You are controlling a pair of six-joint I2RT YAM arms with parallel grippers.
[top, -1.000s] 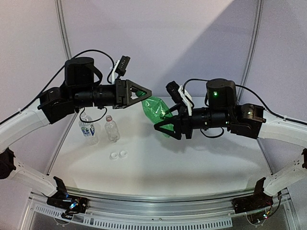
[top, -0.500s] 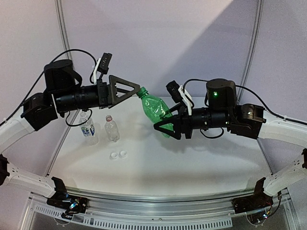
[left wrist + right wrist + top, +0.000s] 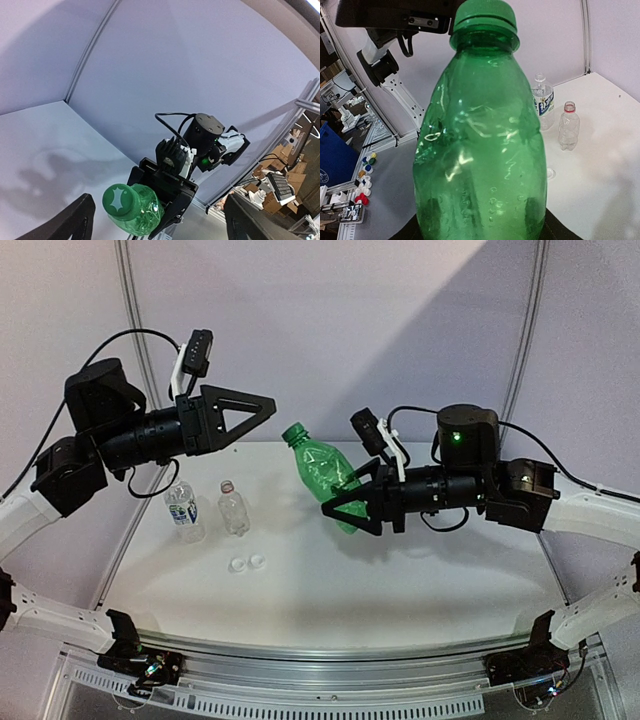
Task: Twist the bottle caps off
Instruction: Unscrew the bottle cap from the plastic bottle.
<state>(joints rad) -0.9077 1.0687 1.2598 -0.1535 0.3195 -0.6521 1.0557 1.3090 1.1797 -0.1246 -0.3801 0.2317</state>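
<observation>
My right gripper [image 3: 345, 502] is shut on the body of the green bottle [image 3: 325, 475], holding it tilted in the air with its neck pointing up and left. The green cap [image 3: 292, 432] sits on the neck. My left gripper [image 3: 265, 408] hangs open up and left of that cap, a gap away from it. From the left wrist, the green cap [image 3: 119, 199] faces me between my wide-apart fingers [image 3: 75, 220]. From the right wrist, the green bottle [image 3: 480, 150] fills the view. A labelled clear bottle [image 3: 184, 510] and a shorter clear bottle [image 3: 233, 508] stand capless. Two white caps [image 3: 247, 562] lie in front.
The white table [image 3: 400, 590] is walled by pale panels at the back and sides, with a metal rail [image 3: 350, 655] along its near edge. Off the table, the right wrist view shows a heap of coloured caps [image 3: 365, 175] on a workbench.
My left gripper was shut on the green cap a second ago; it has opened and drawn back up and to the left. The right gripper holds the green bottle almost still.
</observation>
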